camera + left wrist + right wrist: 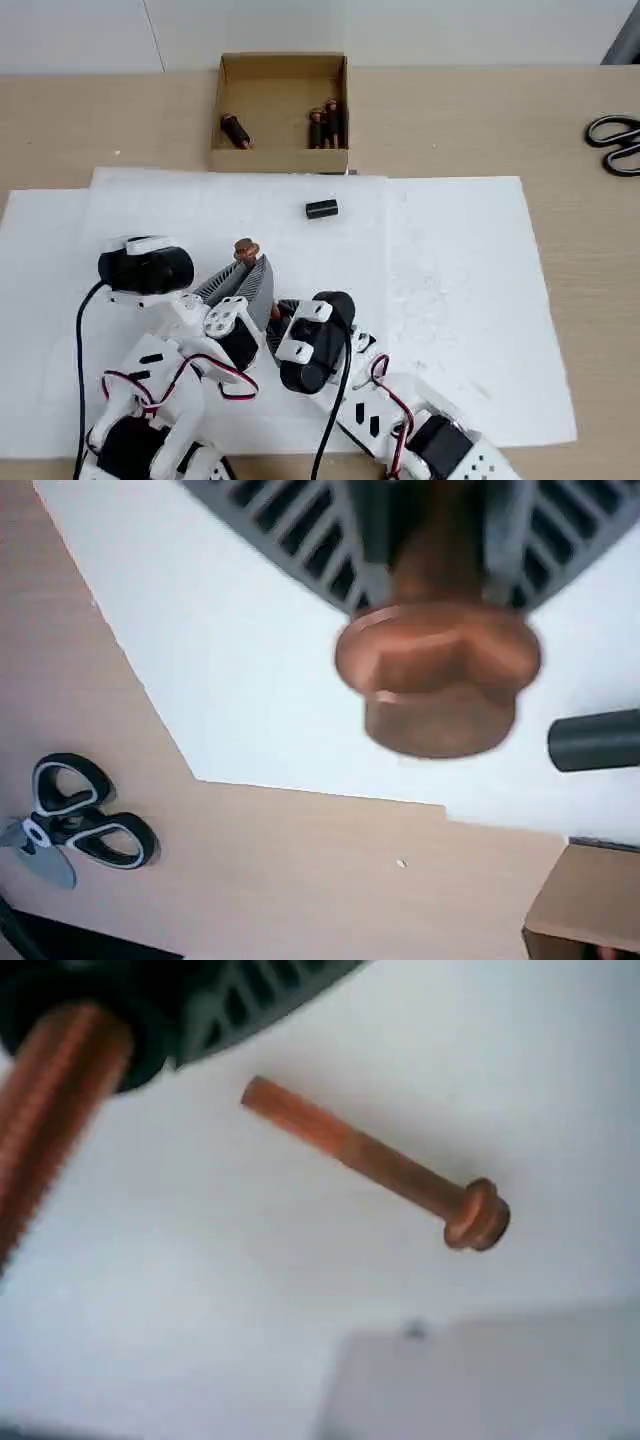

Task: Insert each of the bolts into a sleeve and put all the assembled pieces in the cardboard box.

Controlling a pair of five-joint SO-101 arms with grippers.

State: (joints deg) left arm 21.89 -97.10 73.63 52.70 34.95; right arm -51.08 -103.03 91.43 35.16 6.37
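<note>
Copper bolt [437, 675]: one, pinched between the grey ribbed jaws of my left gripper [435, 565]. Its flanged hex head sticks out past the tips and the shank is hidden between them. It hangs over the white sheet [450, 300], a little toward the far edge and left of the middle.
Second bolt [375, 1160]: one, lying flat on the white sheet, with a long slim shank and a round flanged head. Where on the sheet it lies I cannot tell.
Threaded shank [50, 1100]: copper, close to my right wrist camera, running out of a dark round piece. Which bolt it belongs to I cannot tell.
Sleeve [321, 208]: one loose, a short black tube on its side near the sheet's far edge, just short of the box's near wall.
Assembled pieces [324, 126]: three in the cardboard box [283, 160], two side by side by its right wall and one toward its left wall. All are dark sleeves with copper ends.
Box place: open-topped, on the desk [100, 120] near the middle of its far edge, its near wall at the sheet's far edge.
Right gripper [280, 320]: just beside my left one, toward the sheet's near edge. Its state I cannot tell.
Scissors [615, 143]: one pair with black handles, at the desk's right edge.
</note>
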